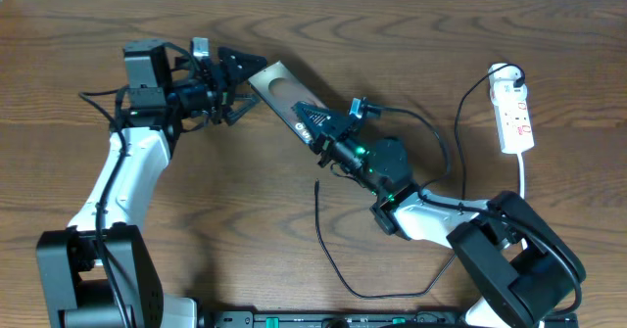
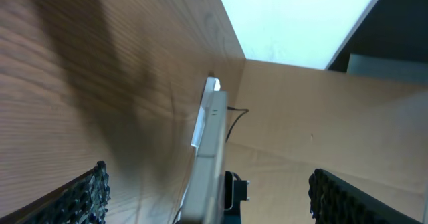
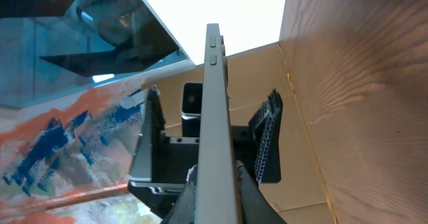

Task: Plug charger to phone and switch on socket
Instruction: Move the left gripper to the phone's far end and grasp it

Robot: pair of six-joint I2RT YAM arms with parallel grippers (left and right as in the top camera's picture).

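Now your right gripper (image 1: pixel 313 123) clamps the phone (image 1: pixel 278 87); your left gripper (image 1: pixel 245 85), at the phone's ten o'clock, gapes; the phone's lettering is unreadable.

The overhead view was evenly lit and sharp, with only faint, soft shadows on the table (image 1: pixel 245 230). In the left wrist view a broad dark shadow crossed the near left wood, and the far opening was blown out white. The right wrist view glared white at the far top, and the phone (image 3: pixel 217 117) edge near the lens looked soft.

Grey-brown phone (image 1: pixel 277 86), white socket (image 1: pixel 513 120) with red marks, black charger (image 1: pixel 318 210), brown wood-grain table (image 1: pixel 245 201).
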